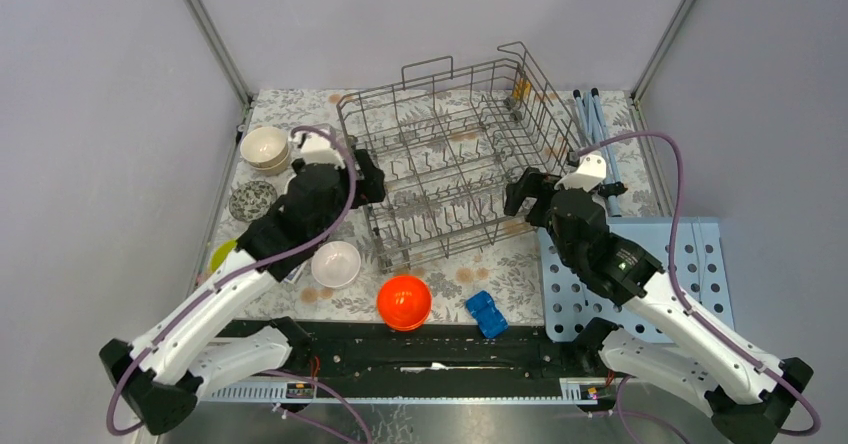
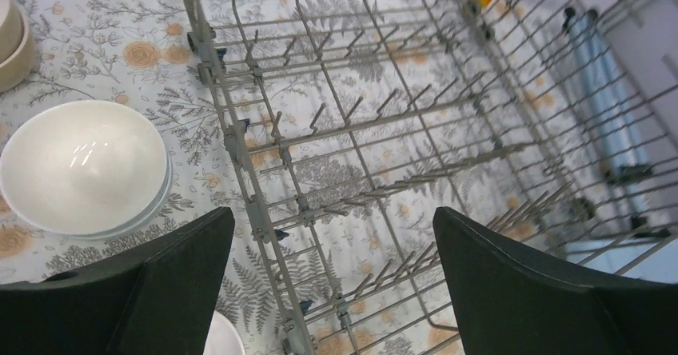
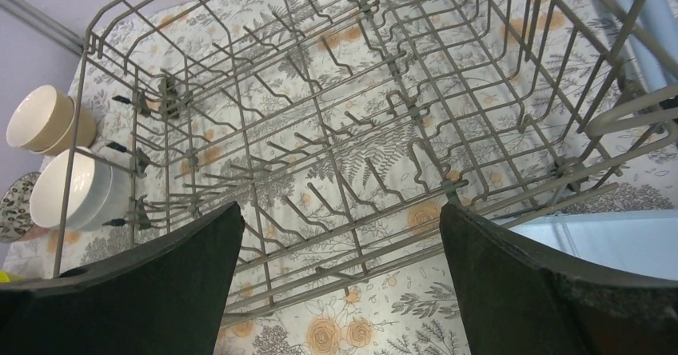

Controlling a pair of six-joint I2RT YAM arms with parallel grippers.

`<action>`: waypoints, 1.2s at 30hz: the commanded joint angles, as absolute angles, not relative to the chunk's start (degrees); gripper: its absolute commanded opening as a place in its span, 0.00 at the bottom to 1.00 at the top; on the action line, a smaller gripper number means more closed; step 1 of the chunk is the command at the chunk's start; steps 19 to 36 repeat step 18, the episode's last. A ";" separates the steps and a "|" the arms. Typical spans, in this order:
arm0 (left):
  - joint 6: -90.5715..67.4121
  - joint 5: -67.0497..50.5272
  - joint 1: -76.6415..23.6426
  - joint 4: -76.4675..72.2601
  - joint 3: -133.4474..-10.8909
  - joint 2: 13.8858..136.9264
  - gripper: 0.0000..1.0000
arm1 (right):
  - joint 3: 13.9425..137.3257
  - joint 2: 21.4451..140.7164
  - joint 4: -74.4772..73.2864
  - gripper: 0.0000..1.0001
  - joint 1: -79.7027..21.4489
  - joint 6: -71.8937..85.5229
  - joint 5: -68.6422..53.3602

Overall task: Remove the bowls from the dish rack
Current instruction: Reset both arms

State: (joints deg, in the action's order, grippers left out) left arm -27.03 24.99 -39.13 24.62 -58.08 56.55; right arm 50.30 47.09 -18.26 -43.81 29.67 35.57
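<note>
Grey walls (image 1: 100,114) surround floral cloth (image 1: 520,272) bearing dish rack (image 1: 447,167).

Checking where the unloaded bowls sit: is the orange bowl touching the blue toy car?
Apart. The top external view shows floral tablecloth between the orange bowl and the blue toy car.

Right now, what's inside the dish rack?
Nothing loose. The dish rack holds only bare tines, floral cloth showing through; a small yellow piece is on its far side. The left gripper covers part of its left edge from above.
</note>
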 commanded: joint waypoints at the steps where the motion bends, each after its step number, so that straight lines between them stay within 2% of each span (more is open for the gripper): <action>1: -36.96 30.99 -39.35 17.77 -53.32 49.09 0.99 | 46.98 44.83 -12.52 1.00 -43.45 29.15 31.49; 14: -30.95 26.36 -39.42 18.06 -51.62 50.27 0.99 | 43.94 39.20 -9.43 1.00 -43.50 18.60 28.25; 18: -29.60 27.29 -39.41 18.08 -51.60 49.87 0.99 | 41.53 36.24 -6.00 1.00 -43.51 18.17 26.58; 36: -29.60 27.29 -39.41 18.08 -51.60 49.87 0.99 | 41.53 36.24 -6.00 1.00 -43.51 18.17 26.58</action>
